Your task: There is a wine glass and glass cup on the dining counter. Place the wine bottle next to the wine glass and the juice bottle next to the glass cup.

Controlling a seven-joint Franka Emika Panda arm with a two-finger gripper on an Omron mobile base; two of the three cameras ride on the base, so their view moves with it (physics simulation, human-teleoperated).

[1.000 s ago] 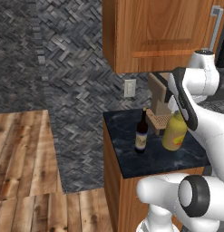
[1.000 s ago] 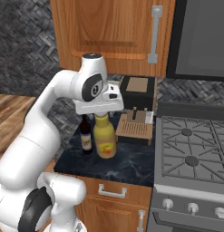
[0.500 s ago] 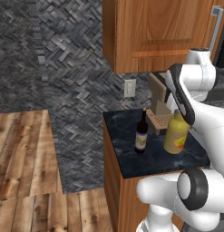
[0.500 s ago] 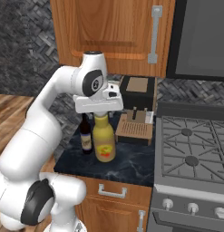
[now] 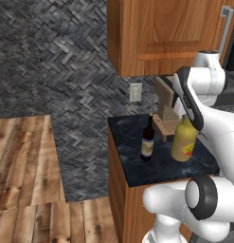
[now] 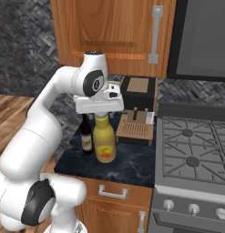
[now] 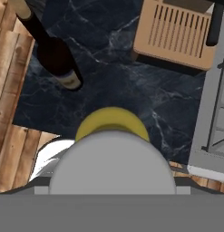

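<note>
The gripper [image 6: 101, 113] holds the cap of the juice bottle [image 6: 104, 143] from above. Its jaws are spread wide and the cap is pinched. The wine bottle [image 6: 86, 135] stands just left of it on the kitchen counter [image 6: 132, 164].

Arm bent fwd, hand pointing down, fingers [image 6: 101, 113] spread wide
</note>
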